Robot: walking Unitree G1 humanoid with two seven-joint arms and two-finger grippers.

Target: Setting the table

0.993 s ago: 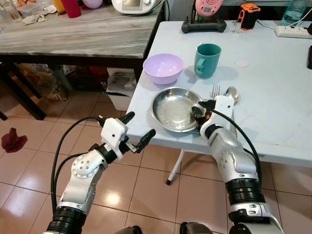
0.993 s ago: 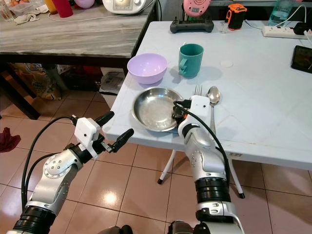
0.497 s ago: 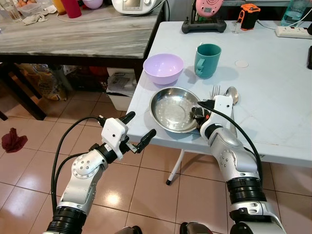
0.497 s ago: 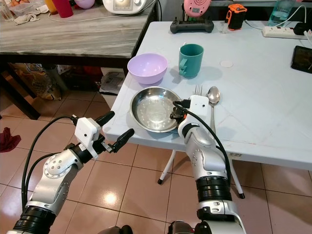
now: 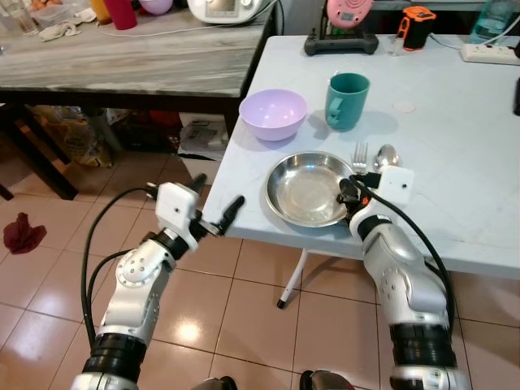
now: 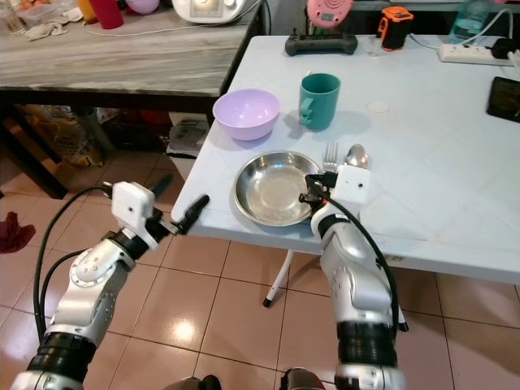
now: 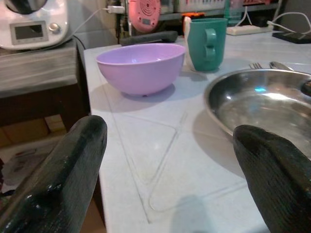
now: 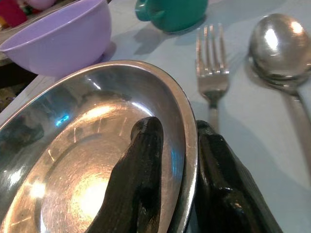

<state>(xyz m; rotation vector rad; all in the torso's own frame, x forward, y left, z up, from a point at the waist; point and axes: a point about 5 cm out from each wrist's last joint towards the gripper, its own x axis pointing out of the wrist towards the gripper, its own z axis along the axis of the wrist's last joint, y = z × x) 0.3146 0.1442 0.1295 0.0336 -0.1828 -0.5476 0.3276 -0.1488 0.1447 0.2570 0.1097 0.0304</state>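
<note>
A steel plate (image 5: 307, 190) lies near the front edge of the white table (image 5: 455, 154). My right gripper (image 5: 348, 193) is shut on the plate's right rim. In the right wrist view one finger (image 8: 141, 170) lies inside the plate (image 8: 82, 160) and the other outside the rim. A fork (image 5: 359, 153) and spoon (image 5: 387, 154) lie just right of the plate. Behind it stand a purple bowl (image 5: 274, 112) and a teal mug (image 5: 347, 101). My left gripper (image 5: 218, 195) is open at the table's front-left corner, holding nothing.
A wooden table (image 5: 122, 57) with appliances stands to the left, with boxes (image 5: 199, 142) under it. A black controller (image 5: 341, 42), an orange device (image 5: 414, 26) and a power strip (image 5: 490, 53) sit at the white table's back. A red cloth (image 5: 18, 232) lies on the tiled floor.
The plate has slid to the right with my right gripper still on its rim. My left gripper has risen and come up to the table's corner.
</note>
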